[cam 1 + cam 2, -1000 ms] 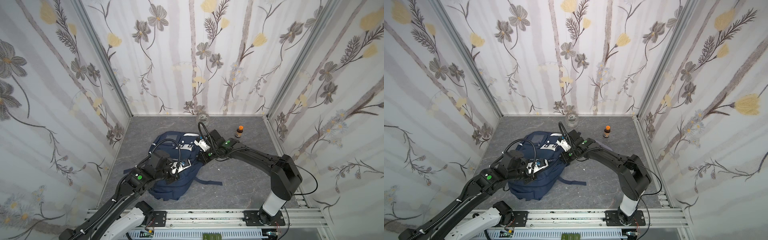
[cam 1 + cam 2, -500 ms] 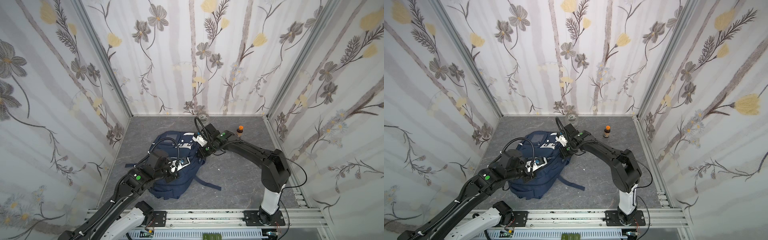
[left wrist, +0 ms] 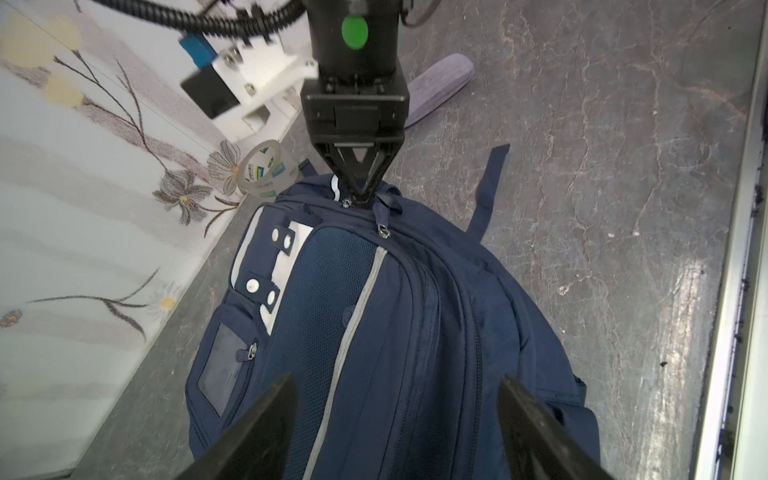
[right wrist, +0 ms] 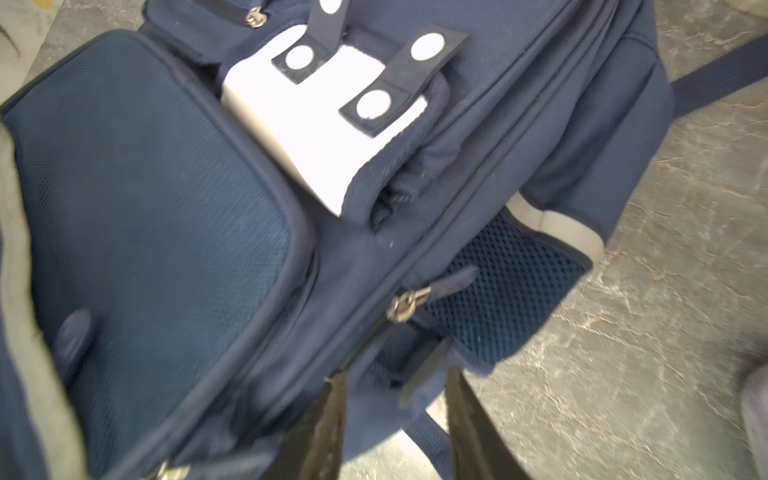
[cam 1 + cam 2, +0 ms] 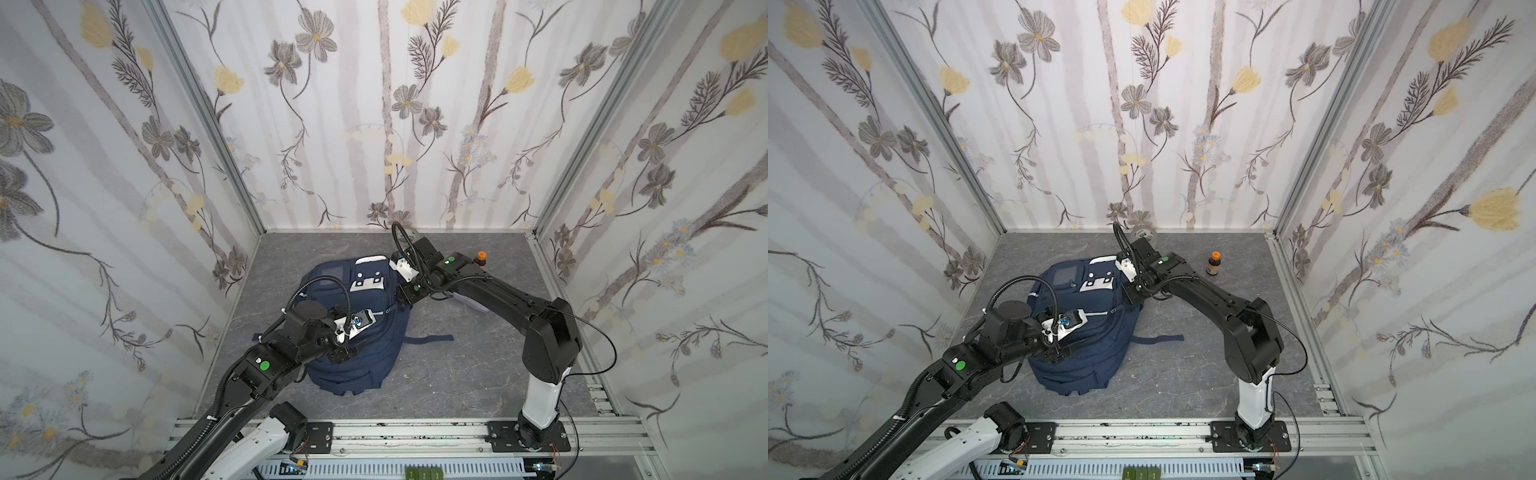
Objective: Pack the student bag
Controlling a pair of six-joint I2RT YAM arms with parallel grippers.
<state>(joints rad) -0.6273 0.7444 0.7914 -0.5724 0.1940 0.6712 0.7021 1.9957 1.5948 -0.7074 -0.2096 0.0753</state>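
Note:
The student bag, a navy backpack with white patches, lies flat in the middle of the grey floor. In the left wrist view its zips look closed. My left gripper hovers wide open over the bag's lower part, its fingers apart with nothing between them. My right gripper is open at the bag's top right corner. A loose navy strap end lies in its gap, and a zip pull sits just beyond its tips.
A clear tape roll stands by the back wall. A small brown bottle with an orange cap stands at the back right. A lilac-grey pouch lies under the right arm. Bag straps trail right.
Both grippers were shut at the bag and now stand open. The right gripper and the bag's top shifted slightly toward the back wall.

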